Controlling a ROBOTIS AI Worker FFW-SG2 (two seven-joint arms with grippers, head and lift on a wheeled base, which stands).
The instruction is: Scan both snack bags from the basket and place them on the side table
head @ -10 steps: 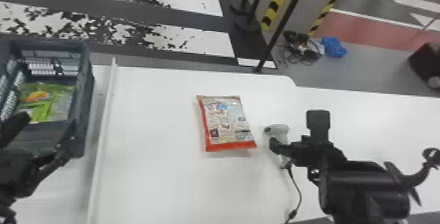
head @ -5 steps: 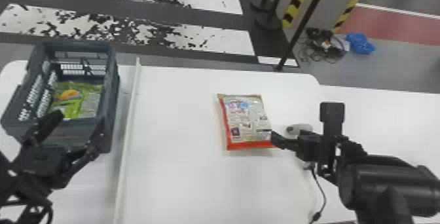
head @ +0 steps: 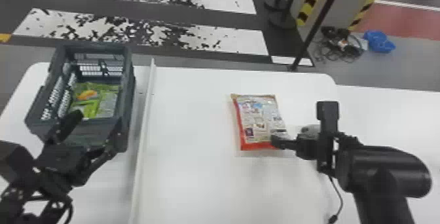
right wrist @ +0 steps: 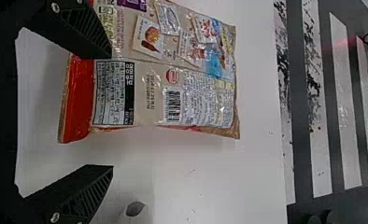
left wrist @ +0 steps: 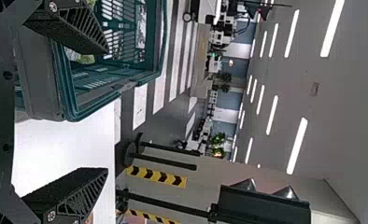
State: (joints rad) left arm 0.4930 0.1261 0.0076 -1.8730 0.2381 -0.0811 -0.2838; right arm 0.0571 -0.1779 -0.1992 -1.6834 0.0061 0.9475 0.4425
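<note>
Red-edged bag, barcode in right wrist view, green bag in head view's basket, left hand, right hand, both spread

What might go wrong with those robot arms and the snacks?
The open jaws of the right arm seem to sit either side of one edge of the red-ended bag; closing there might slip or crumple it. The scanner is close by and could get bumped. The left arm might catch the basket reaching for the green packaging.
</note>
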